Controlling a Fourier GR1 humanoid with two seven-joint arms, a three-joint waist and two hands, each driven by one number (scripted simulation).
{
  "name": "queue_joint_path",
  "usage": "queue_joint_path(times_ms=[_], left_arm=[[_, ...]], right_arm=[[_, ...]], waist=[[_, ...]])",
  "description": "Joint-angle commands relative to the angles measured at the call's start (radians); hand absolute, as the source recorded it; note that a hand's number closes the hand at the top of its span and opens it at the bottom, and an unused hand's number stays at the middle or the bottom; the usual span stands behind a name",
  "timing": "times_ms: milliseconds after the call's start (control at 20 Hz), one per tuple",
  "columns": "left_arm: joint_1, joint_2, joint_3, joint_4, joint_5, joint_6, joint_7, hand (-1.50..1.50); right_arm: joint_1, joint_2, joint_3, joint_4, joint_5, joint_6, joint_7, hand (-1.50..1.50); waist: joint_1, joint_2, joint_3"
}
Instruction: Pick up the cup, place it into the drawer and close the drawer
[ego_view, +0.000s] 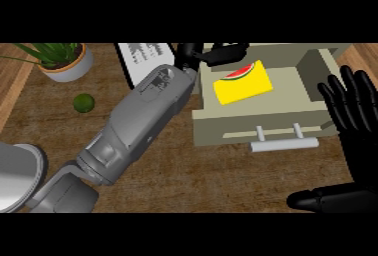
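Already the yellow cup with a watermelon slice printed on it (244, 84) lay inside the open beige drawer (221, 131) on the wooden tabletop (170, 165). Just beyond the cup, the left hand (221, 54) hung with fingers released, holding nothing. At the right edge, the right hand (358, 130) rested, fingers straight.

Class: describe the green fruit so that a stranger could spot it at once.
Find the potted plant at the far left of the counter. Just below it in view, left of the grey forearm, lies the fruit: small, round, dark green, bare on the wood.
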Motion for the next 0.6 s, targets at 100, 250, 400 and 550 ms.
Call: queue_joint_path(times_ms=[100, 250, 400, 550], left_arm=[[-0.039, 0.0, -0.1, 0.058, 0.069, 0.028, -0.004, 1.5], [-0.051, 0.0, -0.162, 0.091, 0.062, 0.054, 0.027, 1.5], [-0.066, 0.0, -0.2, 0.138, 0.034, 0.06, 0.025, -1.5], [-0.082, 0.0, -0.218, 0.132, 0.059, 0.086, 0.061, -1.5]], right_arm=[[-0.093, -0.005, 0.006, 0.027, -0.009, -0.013, 0.038, -1.5], [-0.039, 0.006, 0.023, 0.064, -0.001, 0.025, -0.036, -1.5], [-0.053, -0.01, -0.008, 0.026, -0.034, 0.023, -0.011, -1.5], [-0.021, 0.027, 0.031, 0.088, 0.003, 0.029, -0.08, -1.5]], waist=[[-0.014, 0.005, 0.0], [-0.037, 0.011, 0.002], [-0.042, 0.011, 0.001], [-0.042, 0.014, 0.002]])
